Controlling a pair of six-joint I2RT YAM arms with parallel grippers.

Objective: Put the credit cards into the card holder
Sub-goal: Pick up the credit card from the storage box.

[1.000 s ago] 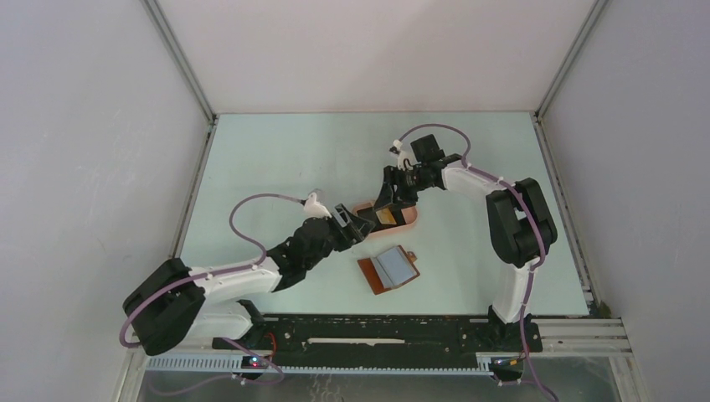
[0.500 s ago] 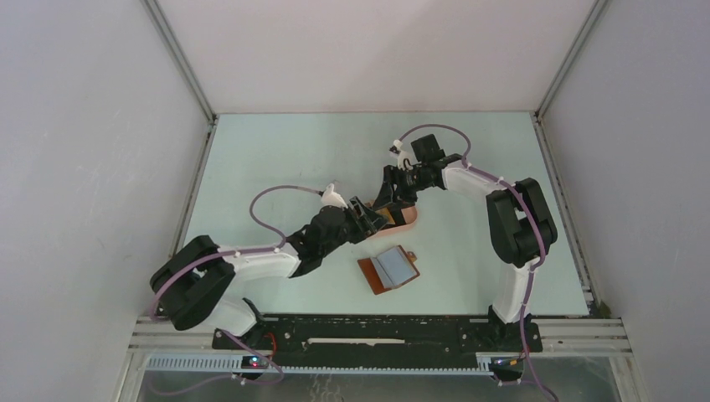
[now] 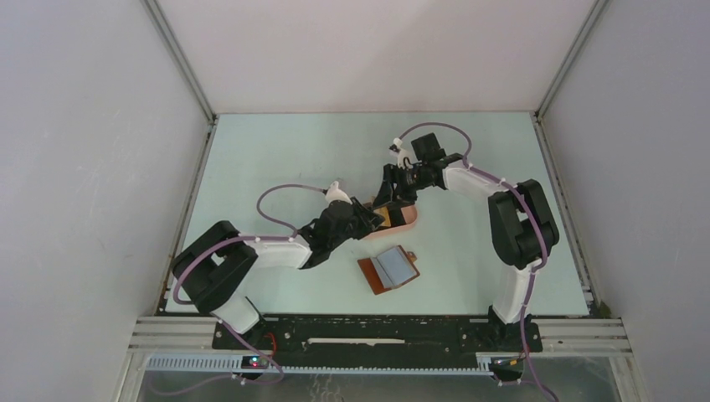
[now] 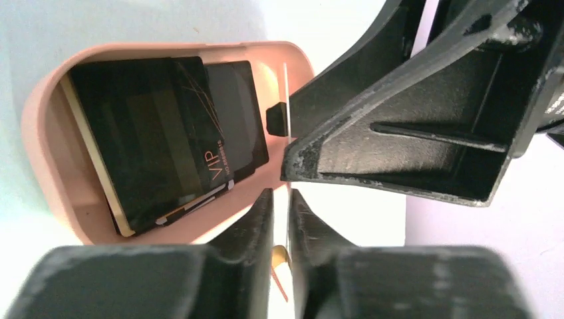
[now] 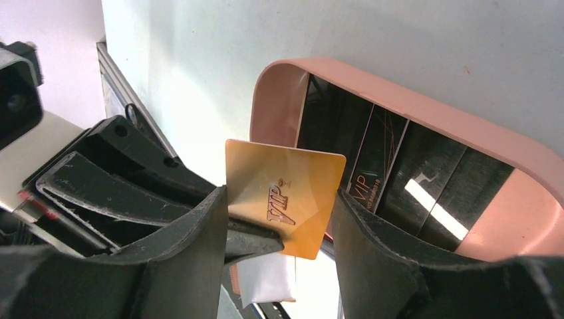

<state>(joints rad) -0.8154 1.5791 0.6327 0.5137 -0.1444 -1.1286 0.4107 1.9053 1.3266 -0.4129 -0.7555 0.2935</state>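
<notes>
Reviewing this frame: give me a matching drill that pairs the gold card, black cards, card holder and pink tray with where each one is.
Things:
1. gold card
2. black cards
3. card holder
4. pink tray

Places:
A. lying open on the table, nearer the arm bases
B. stacked inside the tray
C. held between the fingers of the right gripper
D. on the table, just below the raised card

Pairs: 1-C, 2-B, 3-A, 4-D

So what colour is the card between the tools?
Gold, the card has raised VIP lettering; the right wrist view shows it best.
</notes>
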